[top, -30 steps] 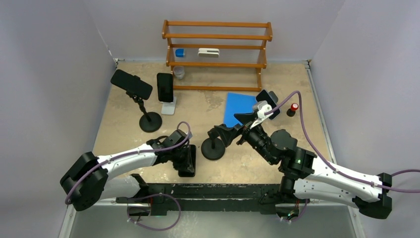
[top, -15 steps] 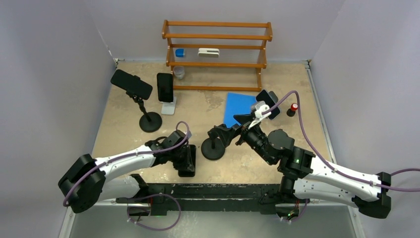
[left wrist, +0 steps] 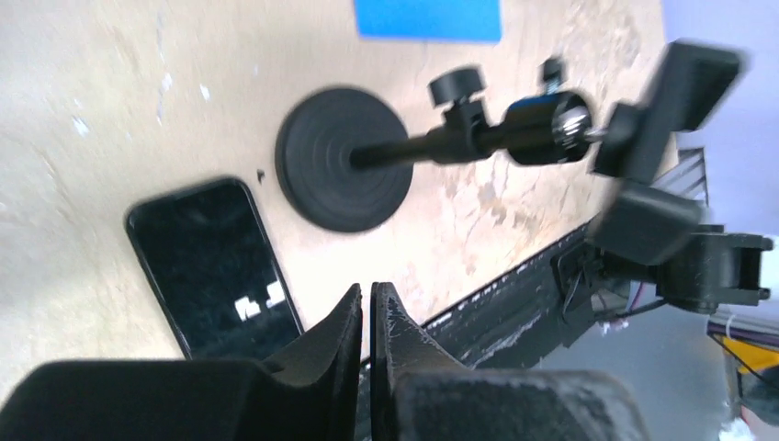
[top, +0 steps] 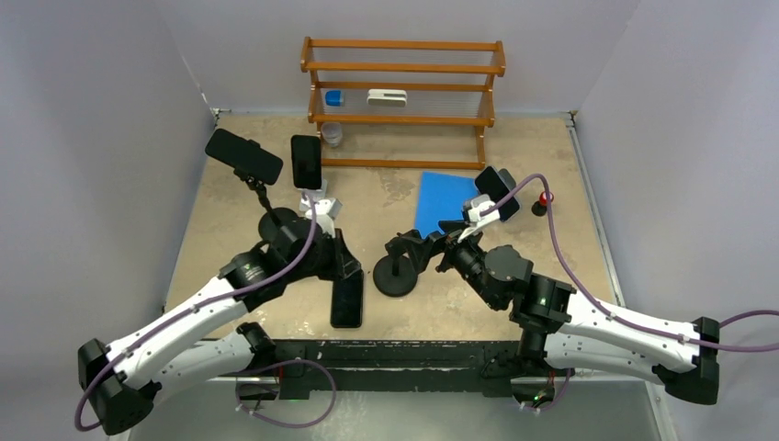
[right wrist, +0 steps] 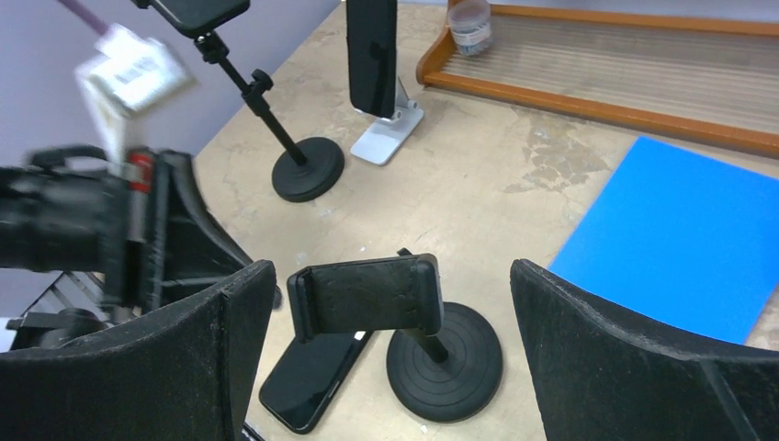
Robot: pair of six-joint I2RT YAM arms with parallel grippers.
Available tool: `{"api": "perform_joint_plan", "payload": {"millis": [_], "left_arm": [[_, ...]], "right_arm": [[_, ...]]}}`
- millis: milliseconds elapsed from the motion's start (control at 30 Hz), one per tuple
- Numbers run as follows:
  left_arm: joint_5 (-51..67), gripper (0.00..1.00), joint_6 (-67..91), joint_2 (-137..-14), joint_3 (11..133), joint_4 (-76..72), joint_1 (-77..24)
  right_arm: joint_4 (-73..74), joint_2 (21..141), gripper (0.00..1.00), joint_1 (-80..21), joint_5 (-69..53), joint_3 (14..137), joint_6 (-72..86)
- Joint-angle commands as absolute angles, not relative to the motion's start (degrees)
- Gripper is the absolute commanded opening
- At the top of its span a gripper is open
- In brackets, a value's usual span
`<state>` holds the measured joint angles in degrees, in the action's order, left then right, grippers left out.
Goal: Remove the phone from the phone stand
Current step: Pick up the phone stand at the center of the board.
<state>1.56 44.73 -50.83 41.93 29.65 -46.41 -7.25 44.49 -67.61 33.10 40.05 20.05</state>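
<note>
Here, phone [top: 347,299] flat near table [top: 424,308] edge, stand [top: 395,275] just beside

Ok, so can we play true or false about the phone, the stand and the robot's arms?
1. The phone lies flat on the table beside the round stand base. True.
2. A phone sits in the near stand's clamp. False: that clamp holds nothing.
3. The left end effector is wide open. False: it is shut, with nothing in it.
4. The right end effector is open. True.
5. The blue sheet lies on a shelf of the rack. False: it lies on the table in front of the rack.
</note>
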Motion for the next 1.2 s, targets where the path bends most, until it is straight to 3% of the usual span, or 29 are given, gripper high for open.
{"api": "perform_joint_plan", "payload": {"millis": [0, 300, 500, 900, 1167], "left_arm": [[-5.96, 0.07, 35.91, -45.79, 45.76, 26.77, -46.49], [-3.99, 0.27, 18.19, -38.91, 43.44, 8.40, -46.49], [-0.81, 0.27, 12.91, -37.12, 41.02, 2.54, -46.42], [0.20, 0.30, 12.22, -30.10, 38.23, 4.05, -46.41], [-2.90, 0.30, 12.96, -30.70, 39.13, 5.63, -46.41]], "right_arm": [[-10.28, 43.63, 0.99, -67.85, 37.20, 39.11, 23.22], [-10.46, 46.35, 0.97, -67.60, 39.30, 39.52, 27.41], [-18.35, 41.74, 0.97, -67.50, 30.85, 33.87, 25.08], [-34.87, 33.61, 0.98, -67.59, 28.35, 17.77, 24.49], [-47.42, 43.37, 0.96, -67.59, 22.60, 11.96, 25.52]]}}
